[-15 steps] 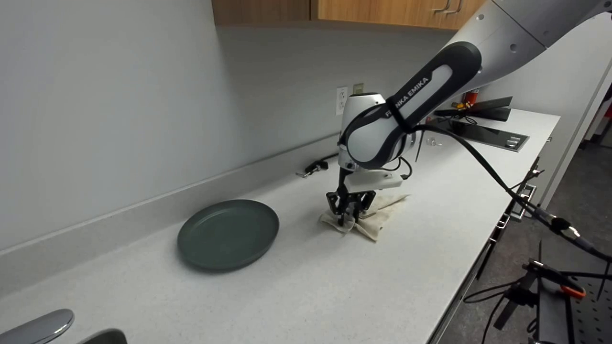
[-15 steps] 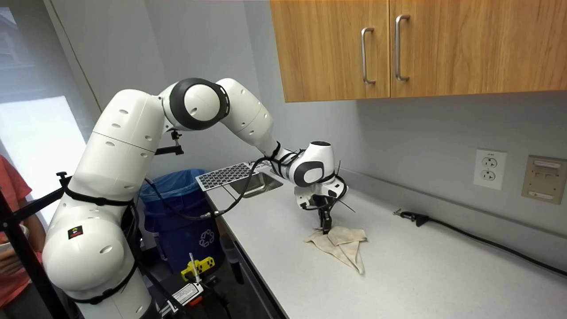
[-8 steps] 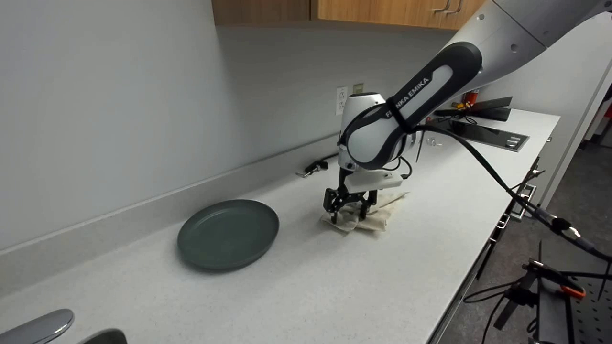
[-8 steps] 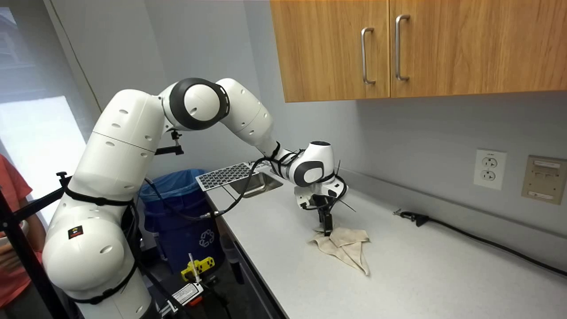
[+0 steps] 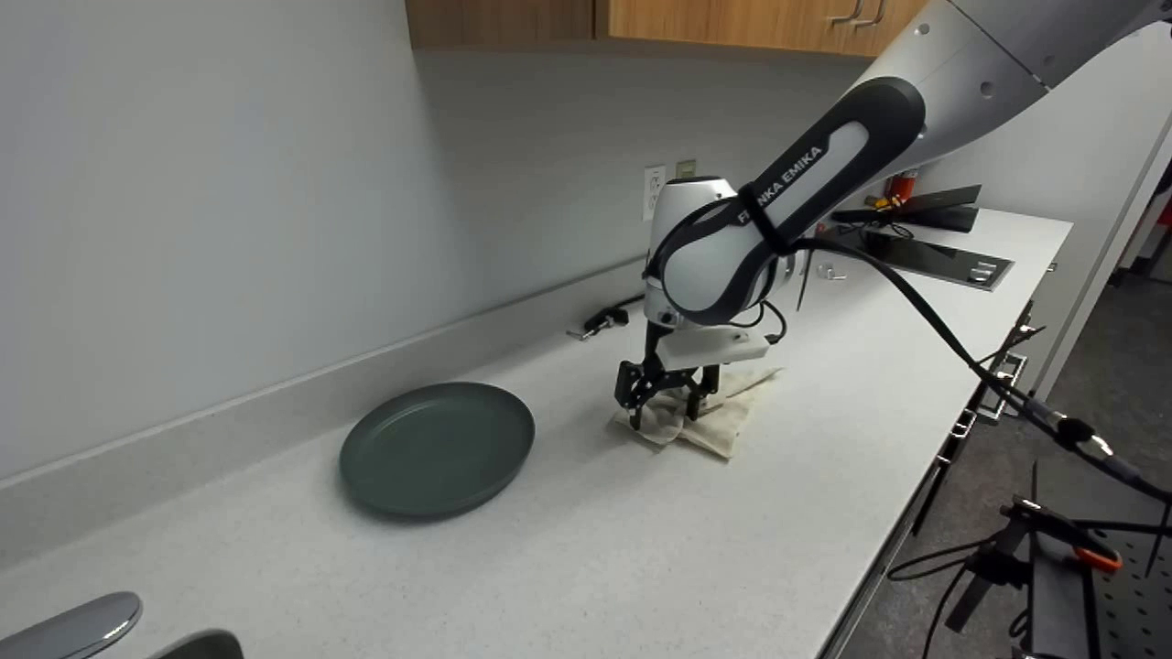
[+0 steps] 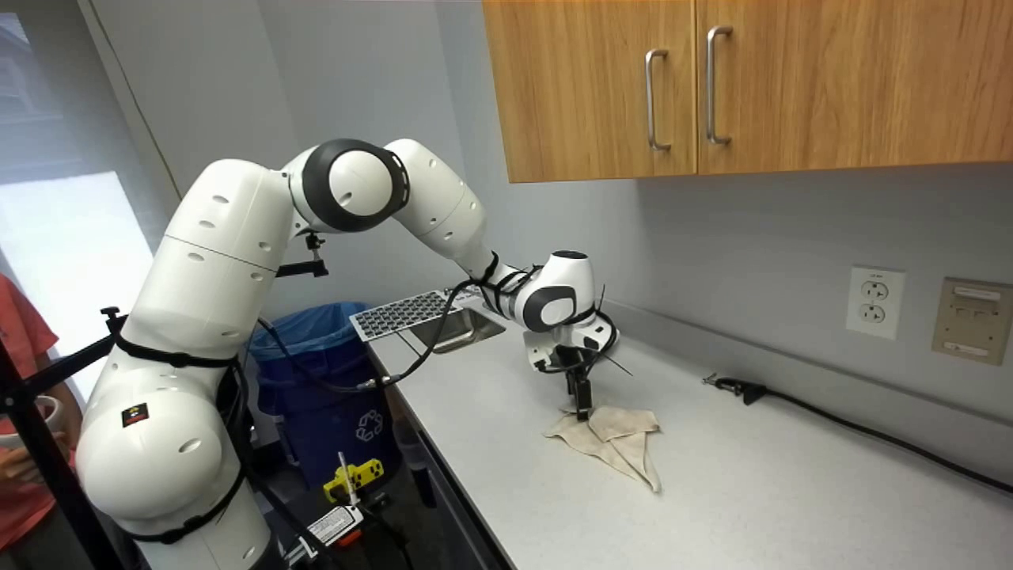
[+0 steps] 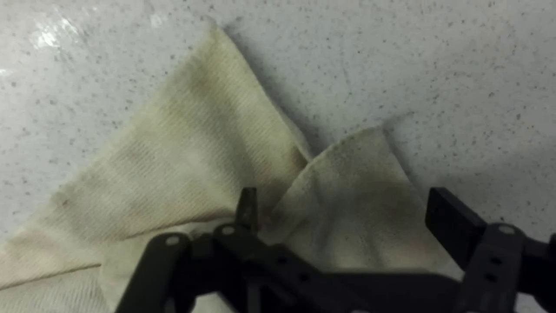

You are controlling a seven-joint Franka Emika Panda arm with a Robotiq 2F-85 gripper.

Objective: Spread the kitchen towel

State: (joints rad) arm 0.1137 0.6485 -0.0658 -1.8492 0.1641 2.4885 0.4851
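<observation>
The kitchen towel (image 5: 728, 430) is a beige cloth lying crumpled and partly folded over itself on the white counter, with pointed corners sticking out in both exterior views. Directly over one end of it, my gripper (image 5: 664, 418) points straight down. In the wrist view, wide-apart fingers (image 7: 454, 226) flank a folded flap of the towel (image 7: 360, 187), with no pinch on the cloth. A second corner spreads out beyond that flap, and the gripper body hides part of the cloth. Whether the fingertips touch the towel, I cannot tell.
A dark green plate (image 5: 438, 448) sits on the counter near the wall. A black clamp with a cable (image 6: 744, 388) lies at the backsplash. Farther off are a black cooktop (image 5: 925, 256) and a sink (image 6: 459, 328). Wooden cabinets (image 6: 601, 87) hang above the counter.
The jaws have spread from partly closed to wide apart, letting go of the cloth. The towel's corners have shifted slightly, and the arm has moved only a little.
</observation>
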